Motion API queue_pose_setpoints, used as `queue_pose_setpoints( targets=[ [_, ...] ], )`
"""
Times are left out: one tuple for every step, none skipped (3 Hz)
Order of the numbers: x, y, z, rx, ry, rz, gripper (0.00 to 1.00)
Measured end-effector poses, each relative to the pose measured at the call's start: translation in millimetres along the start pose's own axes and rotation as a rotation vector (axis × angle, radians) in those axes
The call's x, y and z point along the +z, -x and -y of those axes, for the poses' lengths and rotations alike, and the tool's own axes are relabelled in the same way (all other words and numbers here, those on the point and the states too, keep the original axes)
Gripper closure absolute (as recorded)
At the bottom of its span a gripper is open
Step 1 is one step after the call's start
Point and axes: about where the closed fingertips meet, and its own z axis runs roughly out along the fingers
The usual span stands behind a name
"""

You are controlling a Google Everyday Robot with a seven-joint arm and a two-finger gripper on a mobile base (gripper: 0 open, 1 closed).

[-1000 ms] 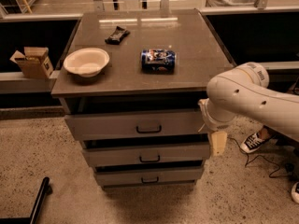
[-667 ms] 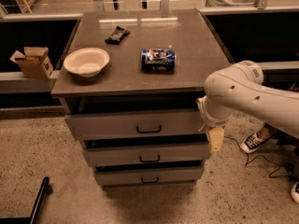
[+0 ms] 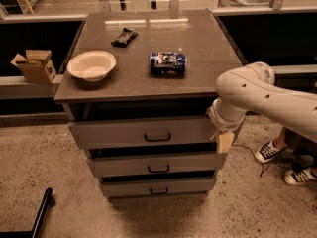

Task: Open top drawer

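Note:
The top drawer (image 3: 124,132) is the widest of three grey drawers under the brown tabletop (image 3: 198,81). Its black bar handle (image 3: 157,137) sits at the middle of its front. The drawer front stands slightly out from the cabinet, with a dark gap above it. My white arm (image 3: 257,95) reaches in from the right. My gripper (image 3: 224,141) hangs down at the right end of the top drawer's front, to the right of the handle and apart from it. The arm hides the right end of the drawer front.
A white bowl (image 3: 91,65), a blue can lying on its side (image 3: 168,64) and a dark snack bag (image 3: 124,36) lie on the tabletop. Two narrower drawers (image 3: 157,165) sit below. A cardboard box (image 3: 34,66) stands left. A person's sneakers (image 3: 270,151) are at the right.
My arm and gripper have shifted slightly left, closer to the right end of the top drawer. The drawers and the tabletop objects have not moved.

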Motion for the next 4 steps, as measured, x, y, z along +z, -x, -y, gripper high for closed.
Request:
queue_pose_setpoints(
  targets=[
    [7, 0, -9, 0.018, 0.055, 0.08, 0.27],
    [6, 4, -25, 0.024, 0.11, 0.148, 0.32],
    [0, 5, -27, 0.025, 0.119, 0.157, 0.29],
    [-7, 5, -26, 0.025, 0.12, 0.158, 0.28]
  ],
)
